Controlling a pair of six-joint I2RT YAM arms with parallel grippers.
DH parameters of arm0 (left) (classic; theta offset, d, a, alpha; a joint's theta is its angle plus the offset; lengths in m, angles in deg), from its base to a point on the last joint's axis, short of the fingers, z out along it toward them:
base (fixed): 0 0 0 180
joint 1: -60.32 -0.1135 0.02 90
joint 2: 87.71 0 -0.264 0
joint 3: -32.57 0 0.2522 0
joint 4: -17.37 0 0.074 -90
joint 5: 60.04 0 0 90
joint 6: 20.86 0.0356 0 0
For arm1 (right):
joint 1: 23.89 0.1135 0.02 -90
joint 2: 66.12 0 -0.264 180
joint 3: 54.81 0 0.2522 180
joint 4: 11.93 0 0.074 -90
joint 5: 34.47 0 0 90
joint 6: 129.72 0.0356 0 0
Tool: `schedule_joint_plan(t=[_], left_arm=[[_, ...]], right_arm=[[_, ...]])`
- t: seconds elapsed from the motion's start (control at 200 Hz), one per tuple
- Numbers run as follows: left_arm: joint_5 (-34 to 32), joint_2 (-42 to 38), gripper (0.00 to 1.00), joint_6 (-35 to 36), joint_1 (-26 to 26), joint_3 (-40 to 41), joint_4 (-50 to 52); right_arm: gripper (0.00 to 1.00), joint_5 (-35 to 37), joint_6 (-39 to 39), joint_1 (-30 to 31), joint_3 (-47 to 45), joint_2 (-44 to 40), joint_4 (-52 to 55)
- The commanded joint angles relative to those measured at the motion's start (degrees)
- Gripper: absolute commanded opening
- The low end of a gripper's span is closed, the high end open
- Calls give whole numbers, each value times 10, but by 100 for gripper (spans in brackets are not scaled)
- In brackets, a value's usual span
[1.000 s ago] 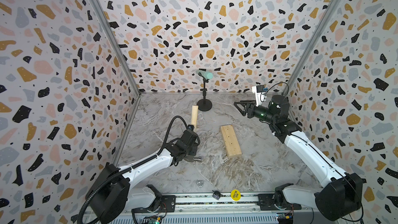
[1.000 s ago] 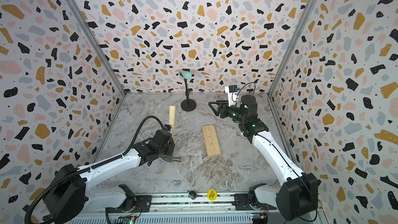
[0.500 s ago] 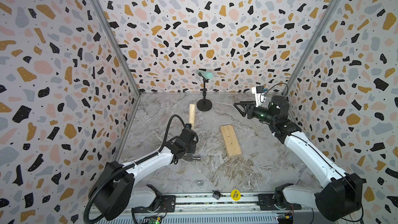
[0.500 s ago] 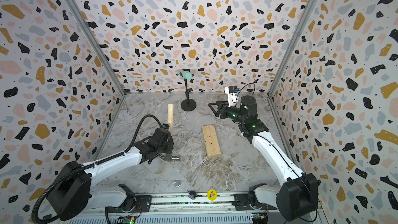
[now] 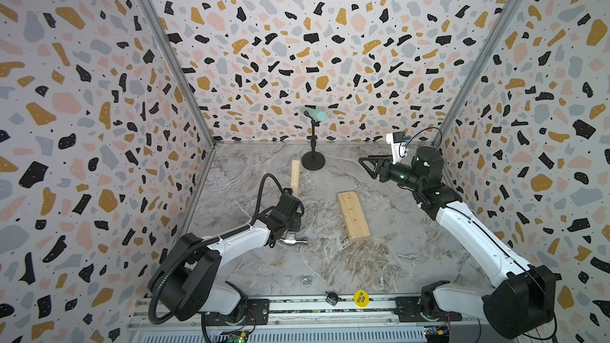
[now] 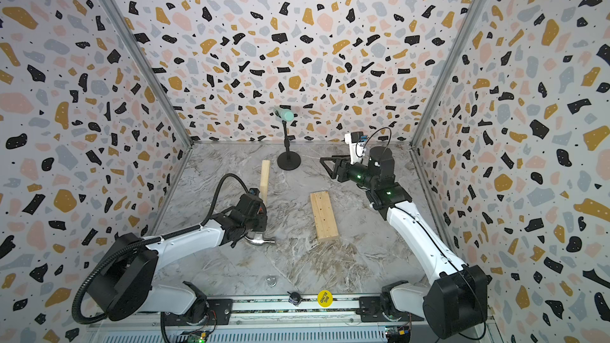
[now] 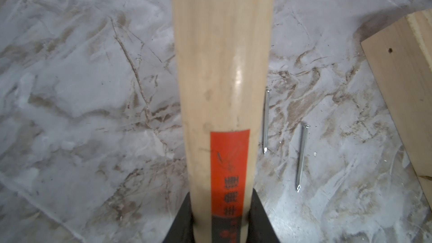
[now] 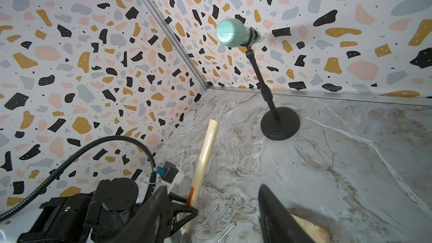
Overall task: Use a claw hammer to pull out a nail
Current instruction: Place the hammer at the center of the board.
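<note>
The claw hammer (image 5: 292,241) points its pale handle (image 5: 295,173) toward the back wall, with its steel head low over the table. My left gripper (image 5: 288,222) (image 7: 221,220) is shut on the handle at the orange-and-black label (image 7: 230,160). Loose silver nails (image 7: 266,122) (image 7: 302,157) (image 8: 226,209) lie flat on the table between the handle and the wooden block (image 5: 353,216) (image 6: 324,216). The block's top shows small dark holes. My right gripper (image 5: 364,163) (image 8: 213,187) hangs open and empty above the table at the back right, pointing left.
A teal microphone on a black stand (image 5: 313,140) (image 8: 278,125) stands at the back middle, close to the handle's end. A small metal ring (image 5: 307,281) lies near the front edge. Patterned walls close in the left, right and back sides.
The left arm has shifted the hammer slightly to the left. The right arm has stayed still and open.
</note>
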Motion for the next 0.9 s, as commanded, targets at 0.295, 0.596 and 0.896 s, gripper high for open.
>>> schedule_joint_plan(t=[0.295, 0.596, 0.896], left_arm=[[-3, 39, 0, -4, -14, 10, -33], [-4, 48, 0, -9, -19, 18, -41], [-10, 48, 0, -17, -19, 25, -44]], right_arm=[[63, -9, -4, -8, -20, -28, -4], [62, -10, -2, -8, -27, -33, -8], [62, -11, 0, -9, -33, -36, -9]])
